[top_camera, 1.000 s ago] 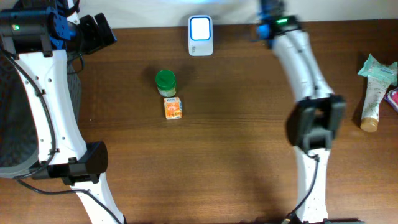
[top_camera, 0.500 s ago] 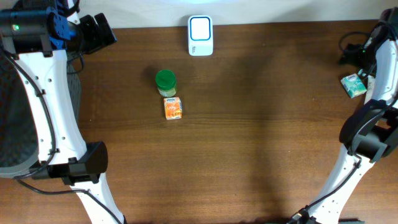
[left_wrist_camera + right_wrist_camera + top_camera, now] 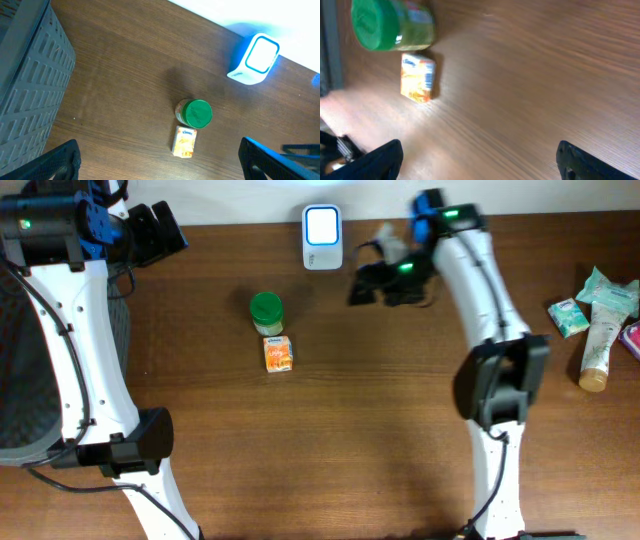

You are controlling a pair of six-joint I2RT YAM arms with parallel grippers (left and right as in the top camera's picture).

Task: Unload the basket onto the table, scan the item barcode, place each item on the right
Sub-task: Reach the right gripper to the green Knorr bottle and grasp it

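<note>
The white scanner (image 3: pixel 322 235) with a lit screen stands at the table's back edge, also in the left wrist view (image 3: pixel 254 59). A green-lidded jar (image 3: pixel 266 311) (image 3: pixel 196 113) (image 3: pixel 390 25) stands in front of it. Just in front of the jar lies a small orange Kleenex pack (image 3: pixel 278 353) (image 3: pixel 184 141) (image 3: pixel 418 77). My right gripper (image 3: pixel 385 280) (image 3: pixel 480 162) hovers open and empty to the right of the scanner, pointing left toward the jar. My left gripper (image 3: pixel 155 230) (image 3: pixel 162 165) is open and empty, raised at the back left.
A grey slatted basket (image 3: pixel 15 380) (image 3: pixel 25 90) stands at the left edge. At the far right lie a small teal tissue pack (image 3: pixel 567 317), a tube (image 3: pixel 600 340), a green packet (image 3: pixel 610 290) and a pink item (image 3: pixel 632 338).
My right arm swung out to the far right, opened and left the teal pack there, then swung back toward the scanner. The left arm has not moved.
</note>
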